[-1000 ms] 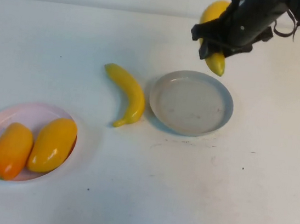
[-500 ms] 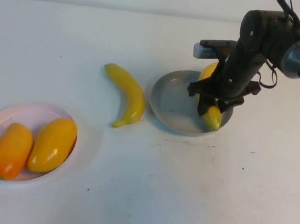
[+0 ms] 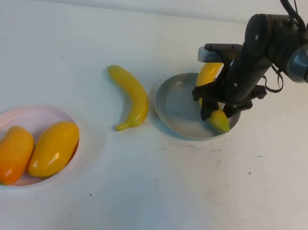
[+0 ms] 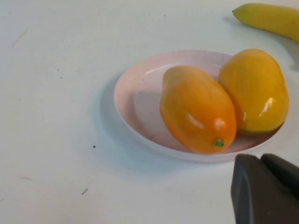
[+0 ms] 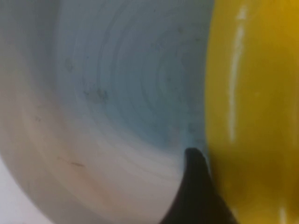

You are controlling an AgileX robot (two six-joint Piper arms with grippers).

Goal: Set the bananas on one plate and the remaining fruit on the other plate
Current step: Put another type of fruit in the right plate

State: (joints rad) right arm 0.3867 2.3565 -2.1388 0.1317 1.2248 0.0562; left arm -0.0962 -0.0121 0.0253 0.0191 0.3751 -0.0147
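Observation:
One yellow banana [image 3: 219,121] lies along the right side of the grey-blue plate [image 3: 175,103]. My right gripper [image 3: 218,107] stands open low over it, a finger on each side. In the right wrist view one dark fingertip [image 5: 196,186] sits against the banana [image 5: 254,107] above the plate's floor [image 5: 117,93]. The second banana [image 3: 130,98] rests on the table left of that plate. Both plump fruits, orange [image 3: 11,154] and yellow-orange [image 3: 54,148], lie side by side on the pink plate [image 3: 29,115]. My left gripper [image 4: 266,191] is shut and empty, close beside the pink plate [image 4: 135,100].
The white table [image 3: 142,204] runs to a back edge [image 3: 100,7] near the top of the high view. The right arm [image 3: 277,40] with its cables reaches in from the far right.
The right gripper came down with the banana onto the grey-blue plate, and its fingers have spread a little. The other fruit, the plates and the left gripper have not moved.

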